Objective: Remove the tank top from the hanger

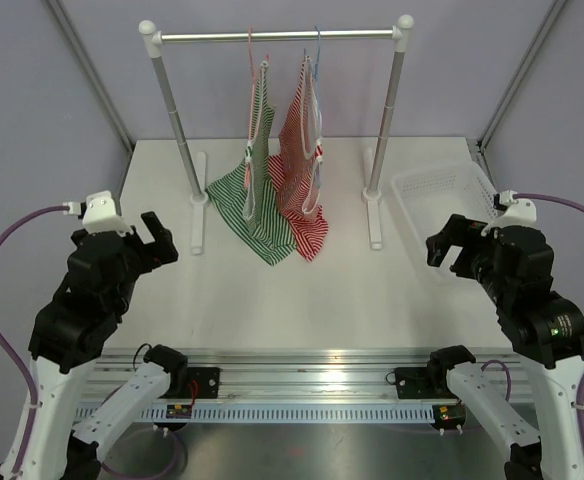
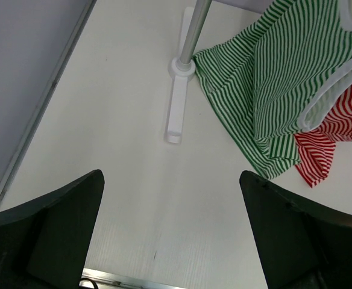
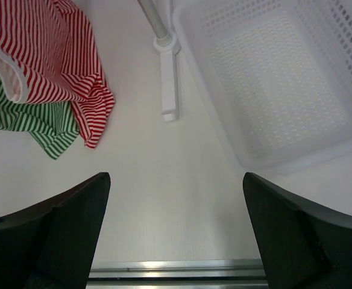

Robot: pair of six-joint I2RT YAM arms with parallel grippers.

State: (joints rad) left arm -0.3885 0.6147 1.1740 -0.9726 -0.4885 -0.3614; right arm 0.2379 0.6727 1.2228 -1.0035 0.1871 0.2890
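At 12 o'clock on the worktop (image 1: 302, 300), in your top view, stands a clothes rack (image 1: 282, 36), and both tank tops hang from its rail. The green-striped tank top (image 1: 257, 205) is on a pink hanger (image 1: 252, 52). The red-striped tank top (image 1: 300, 185) is just at its 3 o'clock on a blue hanger (image 1: 317, 52). Their lower edges touch each other and reach down to the worktop between the rack's two feet. A white basket (image 1: 442, 195) sits at 2 o'clock, beside the rack's right post.

Your left pincer (image 1: 160, 243) hovers at 8 o'clock with its fingers spread wide and nothing between them. Its wrist camera shows the green hem at 1 o'clock, well apart from the fingers. Your right pincer (image 1: 450, 250) hovers at 4 o'clock, likewise spread and holding nothing. In its wrist view the basket is at 1 o'clock and the red hem at 11 o'clock.
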